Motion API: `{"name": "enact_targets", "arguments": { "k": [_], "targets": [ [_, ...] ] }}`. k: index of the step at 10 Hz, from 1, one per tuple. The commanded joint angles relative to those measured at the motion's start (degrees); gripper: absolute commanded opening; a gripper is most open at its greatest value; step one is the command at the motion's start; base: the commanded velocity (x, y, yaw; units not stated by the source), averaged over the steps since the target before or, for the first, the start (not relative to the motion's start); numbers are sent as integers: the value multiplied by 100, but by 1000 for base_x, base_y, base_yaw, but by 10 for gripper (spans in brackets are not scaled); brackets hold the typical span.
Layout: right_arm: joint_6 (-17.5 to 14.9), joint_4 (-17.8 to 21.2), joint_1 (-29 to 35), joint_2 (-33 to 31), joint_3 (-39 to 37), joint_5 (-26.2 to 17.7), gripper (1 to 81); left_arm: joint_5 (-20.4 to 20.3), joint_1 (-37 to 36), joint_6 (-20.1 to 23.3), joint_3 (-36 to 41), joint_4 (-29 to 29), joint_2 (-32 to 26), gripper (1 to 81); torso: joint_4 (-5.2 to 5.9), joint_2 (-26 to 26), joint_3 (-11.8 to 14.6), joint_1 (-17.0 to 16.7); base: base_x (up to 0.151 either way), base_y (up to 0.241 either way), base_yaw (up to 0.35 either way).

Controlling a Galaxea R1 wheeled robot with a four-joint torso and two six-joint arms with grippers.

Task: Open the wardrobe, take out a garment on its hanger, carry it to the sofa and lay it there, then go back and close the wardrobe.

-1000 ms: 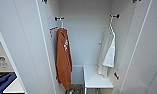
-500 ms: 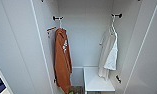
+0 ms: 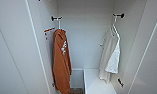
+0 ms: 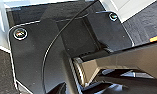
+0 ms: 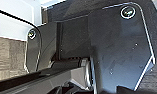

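Wardrobe (image 3: 94, 37) stands open; both door panels are swung out at the frame edges in the head view. Garment (image 3: 109, 56), off-white, hangs on the right inner side from its hanger (image 3: 115, 28), hook over a dark peg high on the right wall. Long axis vertical, hem pointing down toward the low white shelf (image 3: 96, 83). Rust-orange garment (image 3: 61, 62) hangs on the opposite, left side, well apart. Judgement: target lies up and to the right of centre, so the right arm is likely nearer. State of either arm's jaws: cannot tell from the wrist views.
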Motion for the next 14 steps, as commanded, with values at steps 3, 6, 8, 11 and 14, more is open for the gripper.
{"name": "enact_targets", "arguments": {
  "k": [3,6,8,11,14],
  "targets": [
    [-41,11,186,70,30,-298,811,253,-194,4,22,-31,44,811,0,0,0,3,100,0,0],
    [-41,-25,212,70,30,-325,811,271,-194,4,22,-39,27,811,0,0,0,3,100,0,0],
    [-41,-16,212,71,30,-316,811,271,-194,4,22,-39,35,811,0,0,0,3,96,0,0],
    [-41,-16,203,70,30,-316,811,271,-194,4,22,-39,44,811,0,0,0,3,87,0,0],
    [-41,-16,186,53,30,-307,811,253,-193,4,22,-39,44,811,0,0,0,3,50,0,0]
  ]
}}
